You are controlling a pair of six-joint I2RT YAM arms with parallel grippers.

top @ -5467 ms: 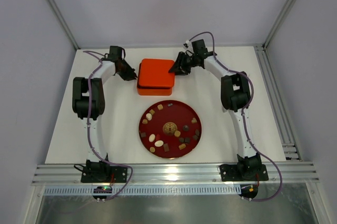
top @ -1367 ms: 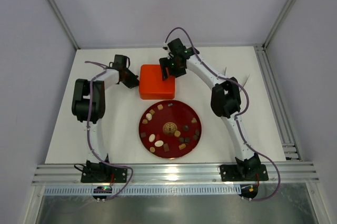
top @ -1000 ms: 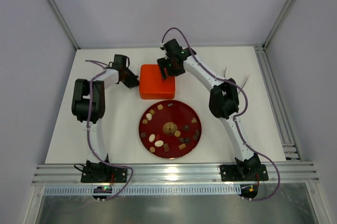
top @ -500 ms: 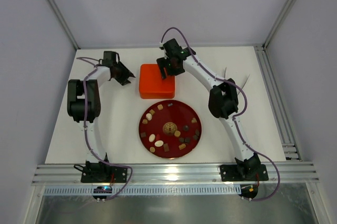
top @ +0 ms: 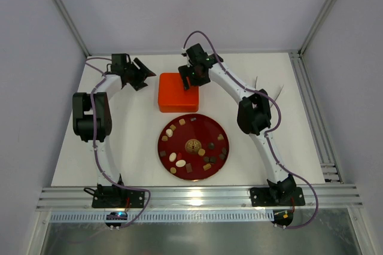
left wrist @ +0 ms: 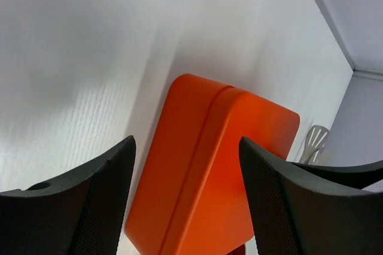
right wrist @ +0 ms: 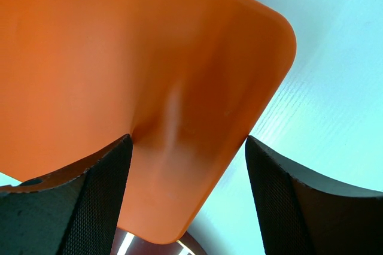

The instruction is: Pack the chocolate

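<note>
Brown, tan and cream-white chocolate [top: 180, 163] lies in small square, round and oval pieces on a round dark-red plate [top: 197, 128]. Most of the pieces sit around the plate's outer ring, and a gold emblem [top: 192, 145] marks its middle. The plate rests on the white table [top: 287, 141] between the two arms, on the side nearer their bases.

Just beyond the plate's far edge stands an orange square box [top: 173, 96] with rounded corners, closed. From above, its near side seems almost to meet the plate's rim. The left wrist view shows a seam running along the box's length.

The right gripper [top: 189, 81] hangs over the far right corner of the box. In its wrist view the two dark fingers [right wrist: 72, 207] are spread wide, and the orange top fills the space between them. The tip of one finger lines up with the orange surface, but I cannot tell whether any pad really touches it, and no pinch shows.

The left gripper [top: 141, 75] is to the left of the box and apart from it, over bare table towards the far left corner. Its jaws are spread too. Its wrist camera looks between its fingers [left wrist: 66, 207] at the box's side, with white table showing around it.
</note>
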